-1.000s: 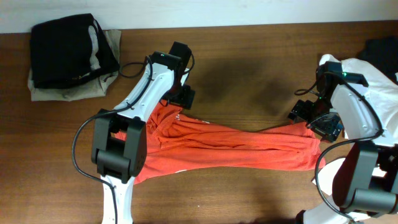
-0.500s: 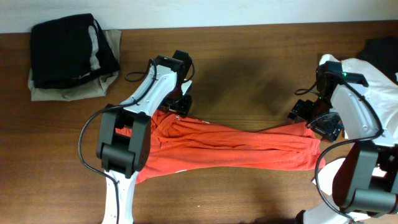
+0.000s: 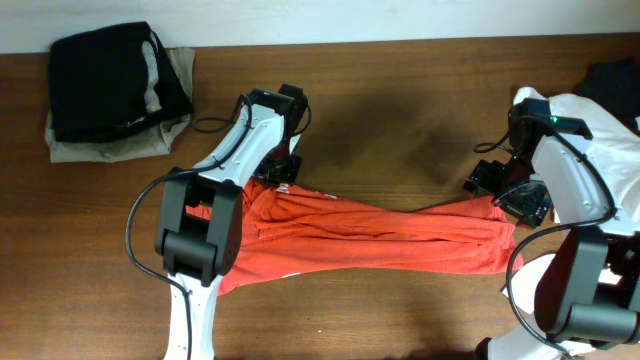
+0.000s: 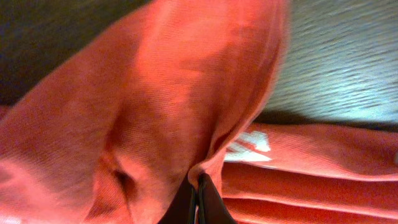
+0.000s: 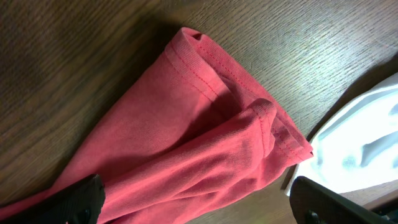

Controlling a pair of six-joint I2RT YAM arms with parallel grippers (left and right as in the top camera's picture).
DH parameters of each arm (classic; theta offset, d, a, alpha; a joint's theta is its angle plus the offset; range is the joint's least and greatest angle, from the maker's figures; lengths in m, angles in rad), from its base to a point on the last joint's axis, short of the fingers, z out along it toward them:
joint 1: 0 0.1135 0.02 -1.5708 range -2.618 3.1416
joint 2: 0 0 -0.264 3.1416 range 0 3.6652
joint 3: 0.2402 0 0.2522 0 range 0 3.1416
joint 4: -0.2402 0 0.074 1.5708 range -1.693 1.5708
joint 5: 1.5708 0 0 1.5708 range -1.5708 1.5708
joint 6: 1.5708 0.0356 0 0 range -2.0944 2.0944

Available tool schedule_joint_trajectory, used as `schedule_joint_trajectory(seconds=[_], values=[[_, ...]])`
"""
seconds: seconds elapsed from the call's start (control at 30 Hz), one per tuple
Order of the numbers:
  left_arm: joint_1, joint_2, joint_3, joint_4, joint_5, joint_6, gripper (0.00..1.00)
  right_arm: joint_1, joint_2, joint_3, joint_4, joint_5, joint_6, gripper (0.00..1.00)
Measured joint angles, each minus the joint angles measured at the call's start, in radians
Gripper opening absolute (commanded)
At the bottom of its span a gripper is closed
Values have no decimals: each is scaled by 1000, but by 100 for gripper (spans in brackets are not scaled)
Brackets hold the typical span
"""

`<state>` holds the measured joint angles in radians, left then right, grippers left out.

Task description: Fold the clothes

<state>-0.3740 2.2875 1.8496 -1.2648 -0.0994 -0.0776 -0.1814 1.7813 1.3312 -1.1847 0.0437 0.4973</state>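
The orange-red T-shirt [image 3: 370,238] lies bunched in a long band across the wooden table [image 3: 400,110]. My left gripper [image 3: 279,178] is at the shirt's upper left edge. In the left wrist view it [image 4: 197,194] is shut, with a raised fold of the shirt [image 4: 161,106] pinched at its tips; a white print [image 4: 252,142] shows just beyond. My right gripper [image 3: 506,196] hovers over the shirt's right end. In the right wrist view it [image 5: 199,200] stands wide open, its dark fingertips [image 5: 81,196] on either side of the hemmed edge of the cloth [image 5: 205,130].
A folded black garment on a khaki one [image 3: 115,85] sits at the far left corner. A white garment [image 3: 600,130] lies at the right edge, also seen beside the shirt's hem [image 5: 360,143], with a black one [image 3: 615,75] behind it.
My left gripper came down a little onto the shirt's upper left edge and closed on a fold of it. The right arm has not moved.
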Motion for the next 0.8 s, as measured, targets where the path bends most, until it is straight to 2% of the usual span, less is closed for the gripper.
schedule_joint_trajectory(seconds=[0.23,0.43,0.67,0.8], values=[[1,-13,49,-80,-64,-95,1,0,0,0,0,0,0,99],[29,-97,55,-178,-96,-145,1,0,0,0,0,0,1,98],[69,-101,58,-376,-222,-303,1,0,0,0,-9,0,0,99],[84,-101,58,-419,-269,-367,1,0,0,0,-41,0,0,99]])
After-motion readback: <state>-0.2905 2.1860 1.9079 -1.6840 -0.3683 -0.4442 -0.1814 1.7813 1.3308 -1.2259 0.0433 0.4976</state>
